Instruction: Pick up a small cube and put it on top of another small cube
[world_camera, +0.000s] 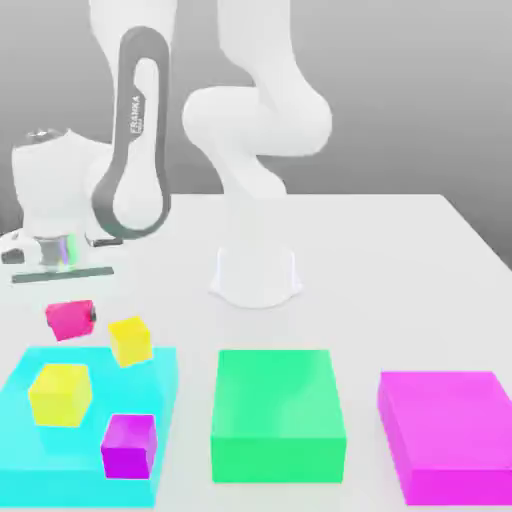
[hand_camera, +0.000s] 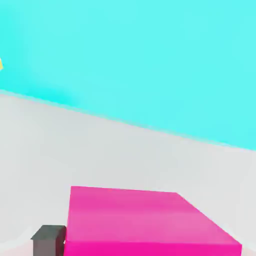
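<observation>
Cyan block (world_camera: 90, 480), white table (world_camera: 400, 280), grey backdrop

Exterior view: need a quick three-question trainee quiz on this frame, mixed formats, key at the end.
1. True or false: the pink cube rests on the cyan block.
2. How many cubes sit fully on the cyan block? A) one B) two C) three
3. Fill in: the block between the cyan block and the magenta block is ____.

Key:
1. False. It is held off the table by the gripper, beyond the cyan block's far edge.
2. B: a yellow cube and the purple cube; the second yellow cube overhangs the far edge.
3. Green.
</observation>
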